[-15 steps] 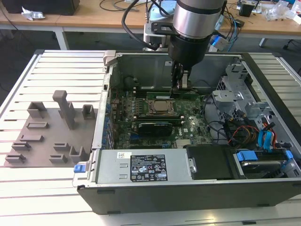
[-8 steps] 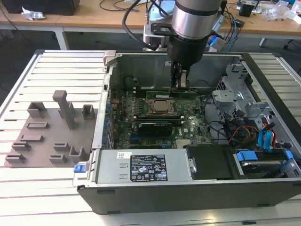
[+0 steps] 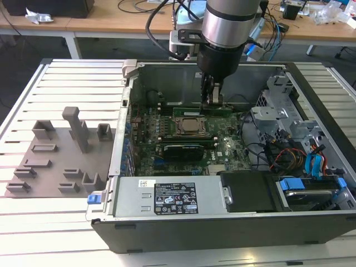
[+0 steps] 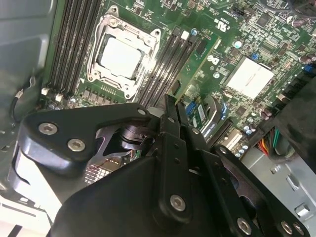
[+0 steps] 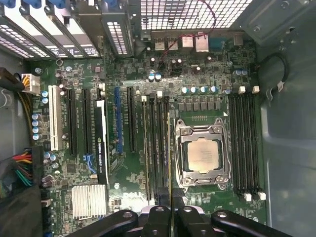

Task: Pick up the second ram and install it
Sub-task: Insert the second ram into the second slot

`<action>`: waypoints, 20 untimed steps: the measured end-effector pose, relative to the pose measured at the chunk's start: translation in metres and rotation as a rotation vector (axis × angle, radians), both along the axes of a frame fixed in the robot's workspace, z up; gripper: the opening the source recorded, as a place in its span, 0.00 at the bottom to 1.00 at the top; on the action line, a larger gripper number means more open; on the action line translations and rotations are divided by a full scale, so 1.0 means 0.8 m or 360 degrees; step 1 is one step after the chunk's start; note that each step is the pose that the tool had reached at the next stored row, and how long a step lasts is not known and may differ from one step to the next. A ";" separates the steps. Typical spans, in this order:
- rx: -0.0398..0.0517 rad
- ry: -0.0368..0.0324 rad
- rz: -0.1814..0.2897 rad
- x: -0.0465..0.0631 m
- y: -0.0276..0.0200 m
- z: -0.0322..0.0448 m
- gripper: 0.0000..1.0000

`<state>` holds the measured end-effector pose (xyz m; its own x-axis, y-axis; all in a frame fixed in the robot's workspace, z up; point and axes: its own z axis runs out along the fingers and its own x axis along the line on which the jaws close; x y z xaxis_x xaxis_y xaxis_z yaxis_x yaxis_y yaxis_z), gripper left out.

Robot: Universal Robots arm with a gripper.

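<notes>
Exterior view: the open case (image 3: pixel 194 233) holds the board, with the socket (image 3: pixel 189 127) near its middle. The black card (image 3: pixel 181 149) lies at 6 o'clock of the socket, a grey power unit (image 3: pixel 172 197) further toward 6, and the loose cables (image 3: pixel 283 156) at 3 o'clock. The arm reaches straight down into the case. Its gripper (image 3: pixel 213 100) sits at 12 o'clock of the socket, closed onto the top edge of the ram (image 3: pixel 203 110), which lies lengthwise along the slots there. Grey holder blocks (image 3: pixel 78 130) stand outside, at 9 o'clock of the case.

Second wrist view: the gripper (image 4: pixel 174 111) has its fingers drawn tight on the near end of the ram (image 4: pixel 200 61). The green stick runs away from them along the dark slots (image 4: pixel 165 64) just beside the socket (image 4: pixel 121 57), whose chip is in place.

First wrist view: the gripper (image 5: pixel 170 212) pinches the ram (image 5: pixel 170 163), seen edge-on as a thin line just beside the socket (image 5: pixel 201 154), between it and the neighbouring slots. The card (image 5: pixel 101 143) stands well apart.

Pick-up looks done and the stick is lined up at a slot. Whether it is pressed home and latched, I cannot tell.
</notes>
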<state>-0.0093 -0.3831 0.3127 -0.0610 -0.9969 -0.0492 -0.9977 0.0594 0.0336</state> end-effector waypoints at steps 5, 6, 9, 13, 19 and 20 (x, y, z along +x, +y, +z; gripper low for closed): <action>0.0000 0.0000 0.0000 0.000 0.0034 -0.0053 0.13; 0.0000 0.0000 0.0000 0.000 0.0043 -0.0070 0.13; 0.0000 0.0000 0.0000 0.000 0.0079 -0.0114 0.13; 0.0000 0.0000 0.0000 0.000 0.0116 -0.0163 0.13; 0.0000 0.0000 0.0000 0.000 0.0182 -0.0226 0.13; 0.0000 0.0000 0.0000 0.000 0.0195 -0.0241 0.13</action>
